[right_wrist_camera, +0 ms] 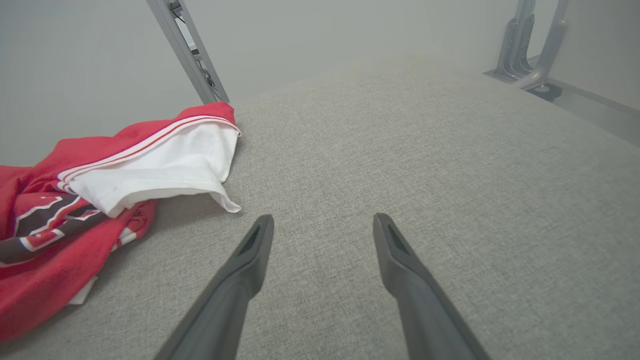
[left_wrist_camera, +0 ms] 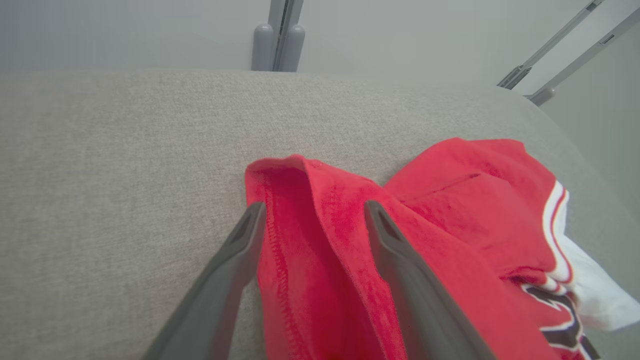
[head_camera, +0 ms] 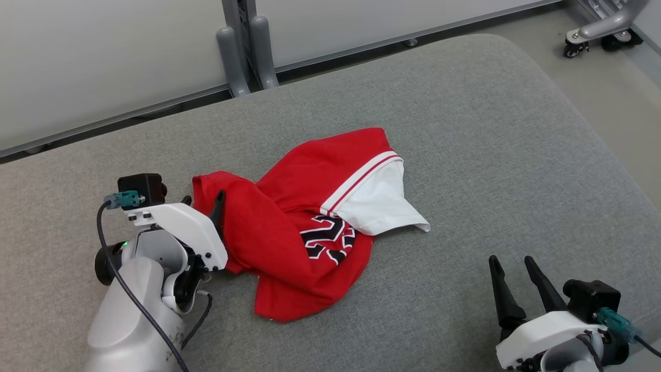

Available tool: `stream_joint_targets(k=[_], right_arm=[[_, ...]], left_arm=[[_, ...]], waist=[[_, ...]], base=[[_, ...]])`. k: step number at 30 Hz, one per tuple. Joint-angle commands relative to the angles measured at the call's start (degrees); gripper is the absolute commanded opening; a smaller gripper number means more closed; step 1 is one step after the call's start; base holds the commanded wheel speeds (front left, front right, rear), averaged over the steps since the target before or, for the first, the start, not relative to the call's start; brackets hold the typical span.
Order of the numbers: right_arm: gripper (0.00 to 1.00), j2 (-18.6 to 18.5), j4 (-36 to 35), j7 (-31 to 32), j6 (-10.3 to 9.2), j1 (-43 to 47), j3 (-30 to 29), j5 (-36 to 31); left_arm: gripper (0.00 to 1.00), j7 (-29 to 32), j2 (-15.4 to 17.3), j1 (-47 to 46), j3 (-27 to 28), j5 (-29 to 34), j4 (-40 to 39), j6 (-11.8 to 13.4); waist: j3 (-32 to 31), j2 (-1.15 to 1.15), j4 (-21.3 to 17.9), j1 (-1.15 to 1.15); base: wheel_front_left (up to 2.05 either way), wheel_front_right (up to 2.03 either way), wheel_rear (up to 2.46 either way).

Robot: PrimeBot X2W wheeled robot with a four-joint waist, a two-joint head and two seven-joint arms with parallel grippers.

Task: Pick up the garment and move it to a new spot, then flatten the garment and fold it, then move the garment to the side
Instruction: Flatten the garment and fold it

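Our left gripper (head_camera: pixel 203 199), jaws apart, straddles a fold at the left edge of the red garment (head_camera: pixel 279 232). Garment lies crumpled on grey cushion (head_camera: pixel 465 113); our right gripper (head_camera: pixel 511 259), also spread and empty, sits well right of it.

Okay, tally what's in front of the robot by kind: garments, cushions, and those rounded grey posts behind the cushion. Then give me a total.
Garment: 1
Cushion: 1
Posts: 2
Total: 4
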Motion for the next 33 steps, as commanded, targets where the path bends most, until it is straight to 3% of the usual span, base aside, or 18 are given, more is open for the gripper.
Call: stream_joint_targets(k=[1, 3, 5, 16, 21, 23, 24, 25, 33], right_arm=[[1.0, -0.3, 0.5, -0.9, 0.11, -0.9, 0.2, 0.8], [1.0, -0.3, 1.0, -1.3, 0.11, -1.3, 0.5, 1.1], [1.0, -0.4, 1.4, -1.5, 0.11, -1.3, 0.6, 1.2], [1.0, -0.4, 1.3, -0.9, 0.11, -0.8, -0.8, -0.8], [1.0, -0.4, -0.2, 0.1, 0.11, -0.2, -1.4, -1.7], [1.0, -0.4, -0.5, 0.7, 0.11, 0.3, -1.6, -2.0], [1.0, -0.4, -0.8, 1.1, 0.11, 0.3, -1.3, -1.9], [1.0, -0.4, -1.1, 1.3, 0.11, 0.3, -1.0, -1.9], [1.0, -0.4, -2.7, 2.5, 0.11, 0.5, 1.8, -0.2]], left_arm=[[1.0, 0.8, 0.8, -1.5, -0.6, 0.9, 1.4, 0.6], [1.0, 0.6, 0.7, -1.9, -0.8, 0.1, 2.0, -0.1], [0.0, -0.8, 0.5, -2.2, -1.7, 0.2, 1.7, -1.6], [0.0, -7.1, 0.1, 2.6, -5.8, -3.7, -3.4, -4.9], [0.0, -7.8, 0.0, 7.6, -7.0, -5.7, -8.9, -5.0], [0.0, -6.8, 0.2, 8.5, -7.6, -5.1, -9.8, -3.9], [0.32, -6.3, 0.4, 8.7, -7.8, -4.7, -9.8, -3.4], [1.0, -5.8, 0.3, 8.6, -8.2, -4.5, -9.7, -3.0], [1.0, -3.5, 0.1, 3.8, -10.6, -4.7, -5.7, 0.0]], waist=[[0.4, 0.0, -0.6, 0.0], [0.3, 0.0, -0.8, 0.0], [0.1, 0.0, -0.5, 0.0], [-2.5, 0.0, 5.2, 0.0], [-4.1, 0.0, 9.2, 0.0], [-4.9, 0.0, 10.7, 0.0], [-5.1, 0.0, 11.1, 0.0], [-5.4, 0.0, 11.2, 0.0], [-4.5, 0.0, 8.5, 0.0]], base=[[0.0, 0.0, 0.0], [0.0, 0.0, 0.0], [0.0, 0.0, 0.0], [0.0, 0.0, 0.0], [0.0, 0.0, 0.0], [0.0, 0.0, 0.0], [0.0, 0.0, 0.0], [0.0, 0.0, 0.0], [0.0, 0.0, 0.0]])
